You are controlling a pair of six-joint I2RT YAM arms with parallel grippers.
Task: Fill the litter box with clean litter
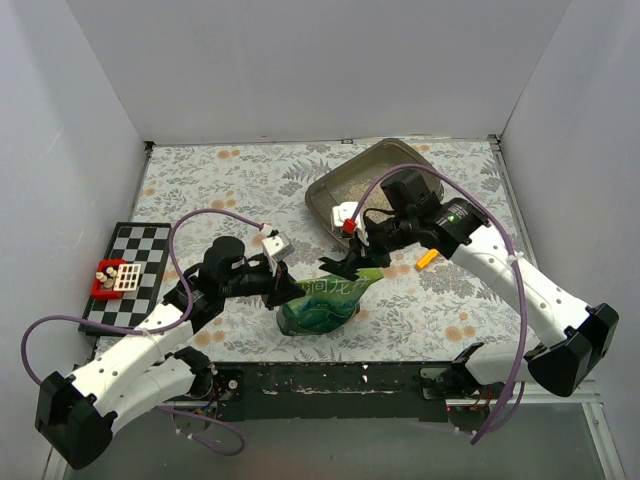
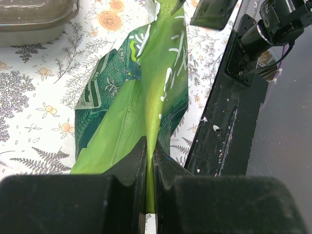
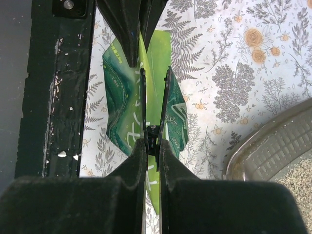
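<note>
Near the front of the table (image 1: 220, 180), my left hand holds the green bag (image 1: 318, 305) and my right hand holds black scissors.
From above, my left gripper (image 1: 290, 288) pinches the bag's top and my right gripper (image 1: 345, 265) brings the scissors to it, I think so I can cut it open. The litter box (image 1: 322, 197) sits just behind, some clean litter (image 1: 372, 183) inside, a yellow scoop (image 1: 427, 258) beside it. From my left wrist, my jaws squeeze the thin green edge. From my right wrist, my jaws grip the scissors, with the box rim close by.
</note>
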